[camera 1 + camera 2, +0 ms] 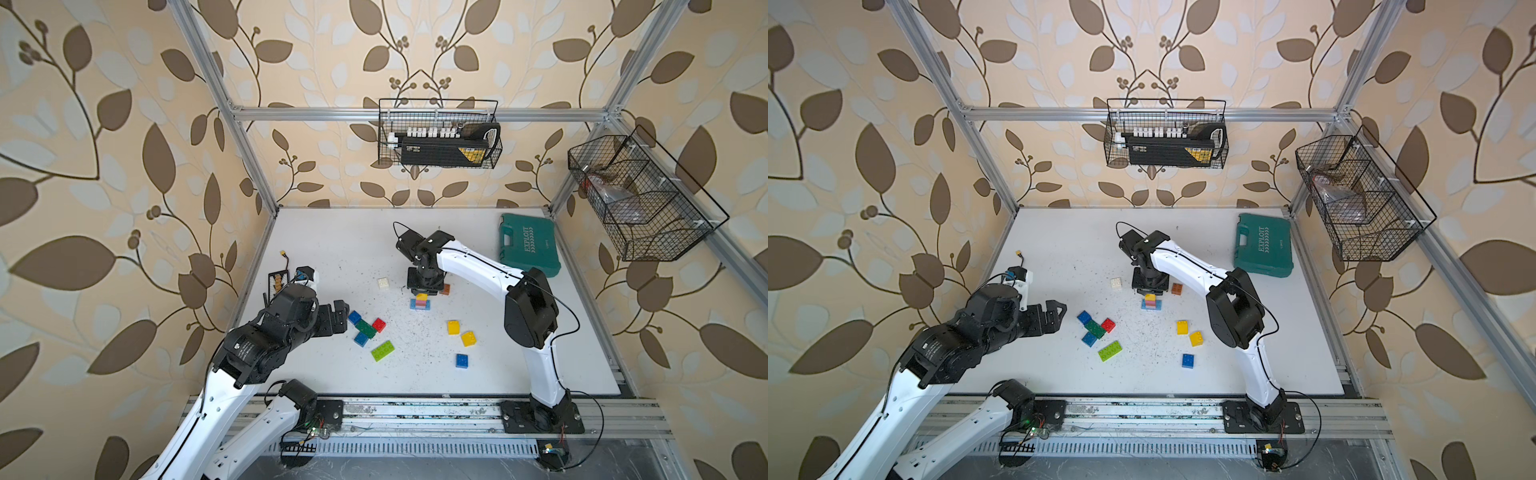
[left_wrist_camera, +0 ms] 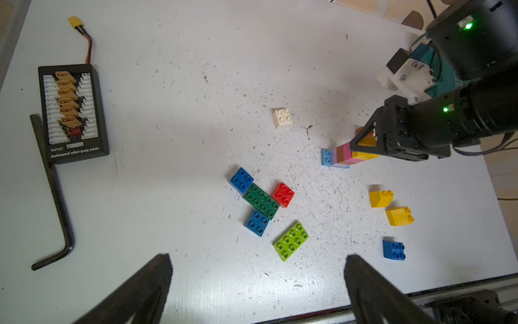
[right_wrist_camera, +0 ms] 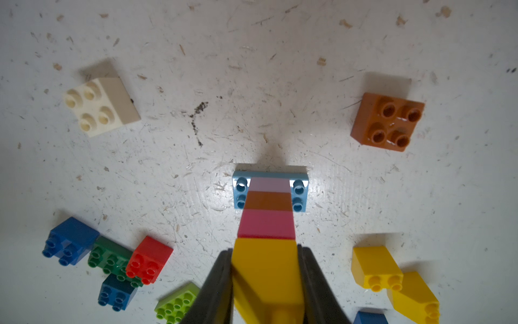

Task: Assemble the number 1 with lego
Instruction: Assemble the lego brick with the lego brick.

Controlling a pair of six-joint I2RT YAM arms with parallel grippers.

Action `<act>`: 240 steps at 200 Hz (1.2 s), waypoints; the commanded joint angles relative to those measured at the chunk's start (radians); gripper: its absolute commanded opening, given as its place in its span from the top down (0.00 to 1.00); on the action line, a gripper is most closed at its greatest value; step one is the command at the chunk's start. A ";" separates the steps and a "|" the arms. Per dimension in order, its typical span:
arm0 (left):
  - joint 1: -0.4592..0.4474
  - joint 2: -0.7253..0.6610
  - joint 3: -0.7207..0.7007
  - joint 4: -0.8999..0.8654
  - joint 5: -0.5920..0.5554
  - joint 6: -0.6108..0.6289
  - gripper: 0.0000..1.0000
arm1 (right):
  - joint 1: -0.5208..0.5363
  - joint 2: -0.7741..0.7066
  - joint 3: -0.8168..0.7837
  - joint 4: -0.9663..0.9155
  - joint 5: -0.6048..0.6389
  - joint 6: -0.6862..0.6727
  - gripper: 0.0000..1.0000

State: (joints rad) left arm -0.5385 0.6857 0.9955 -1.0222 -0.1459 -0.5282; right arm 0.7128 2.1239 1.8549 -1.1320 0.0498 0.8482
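A lego stack [image 1: 420, 302] stands mid-table: a light-blue long base [image 3: 240, 193], then lilac, brown and pink bricks, with a yellow brick [image 3: 265, 269] on top. My right gripper [image 3: 265, 252] comes down from above and is shut on that yellow brick. Loose lego lies around it: a white brick [image 1: 383, 283], a brown brick [image 1: 445, 289], two yellow bricks [image 1: 453, 327], a blue brick [image 1: 461, 360], and a blue, green, red and lime cluster [image 1: 366, 328]. My left gripper [image 2: 258, 261] hovers open and empty just left of that cluster.
A teal tool case [image 1: 528, 245] lies at the back right. A black charging board [image 2: 73, 112] and a hex key [image 2: 53, 196] lie at the left edge. Wire baskets [image 1: 438, 133] hang on the frame. The table is littered with small specks.
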 commanded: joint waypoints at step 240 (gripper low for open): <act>-0.005 0.016 0.000 0.018 -0.004 0.008 0.01 | -0.010 -0.070 0.166 -0.127 0.067 -0.023 0.15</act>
State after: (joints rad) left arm -0.5381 0.6991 0.9955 -1.0222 -0.1463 -0.5278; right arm 0.6937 2.1841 1.9831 -1.2182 0.0589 0.8185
